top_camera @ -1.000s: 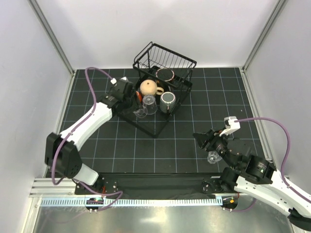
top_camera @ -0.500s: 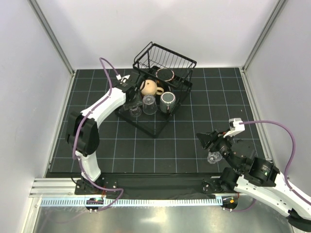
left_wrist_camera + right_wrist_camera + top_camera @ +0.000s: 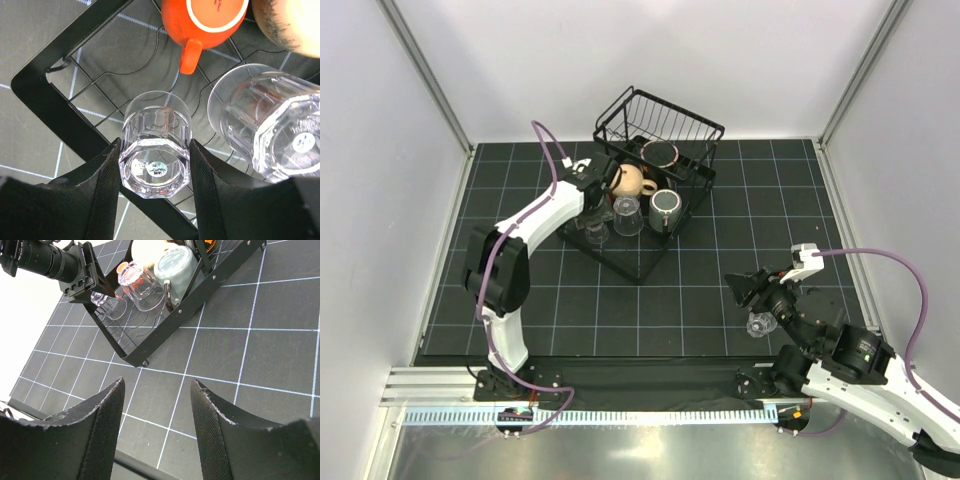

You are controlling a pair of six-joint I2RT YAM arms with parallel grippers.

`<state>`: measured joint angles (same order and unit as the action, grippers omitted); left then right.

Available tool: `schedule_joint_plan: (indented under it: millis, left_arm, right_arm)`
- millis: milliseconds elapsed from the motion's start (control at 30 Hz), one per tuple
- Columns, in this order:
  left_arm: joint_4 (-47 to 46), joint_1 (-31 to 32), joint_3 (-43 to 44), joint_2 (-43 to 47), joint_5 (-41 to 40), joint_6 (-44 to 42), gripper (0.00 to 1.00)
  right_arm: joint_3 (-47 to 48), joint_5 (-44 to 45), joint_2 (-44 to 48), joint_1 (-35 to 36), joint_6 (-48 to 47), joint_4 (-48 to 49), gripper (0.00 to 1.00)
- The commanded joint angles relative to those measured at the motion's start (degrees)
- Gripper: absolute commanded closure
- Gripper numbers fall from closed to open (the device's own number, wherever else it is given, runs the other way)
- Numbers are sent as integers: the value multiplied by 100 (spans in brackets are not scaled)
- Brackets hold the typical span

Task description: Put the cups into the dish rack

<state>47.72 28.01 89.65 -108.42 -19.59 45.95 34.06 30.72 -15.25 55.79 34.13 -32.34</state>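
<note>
The left gripper [image 3: 155, 148] clamps a small clear faceted glass tumbler [image 3: 155, 167], upside down, over the lower frame of the black wire dish rack [image 3: 42, 97]; the right gripper [image 3: 157, 387] hangs open, empty.

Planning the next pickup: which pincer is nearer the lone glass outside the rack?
Right. The right pincer hovers just past the lone glass, rack-side, empty. The left pincer is far off over the dish rack's lower frame, gripping a small tumbler.
</note>
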Motion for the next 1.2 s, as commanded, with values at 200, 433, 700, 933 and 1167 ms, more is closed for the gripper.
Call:
schedule_joint_plan:
  millis: [200, 433, 700, 933, 1167]
  left_arm:
    - [-264, -41, 35, -118, -255, -175, 29]
    - [-229, -41, 9, 31, -238, -131, 7]
    - [-763, -41, -709, 1322, 499, -51, 0]
    - [-1801, -32, -2264, 3044, 2098, 27, 2]
    - [-2751, -32, -3768, 4170, 3374, 546, 3]
  right_arm:
    - [4, 171, 30, 2, -99, -44, 43]
    - [21, 215, -22, 2, -108, -132, 43]
    - [469, 1206, -768, 2, 1207, -1445, 35]
    - [1330, 1595, -1893, 11, 2668, -3234, 29]
    - [1524, 972, -2939, -567, 2714, -3982, 24]
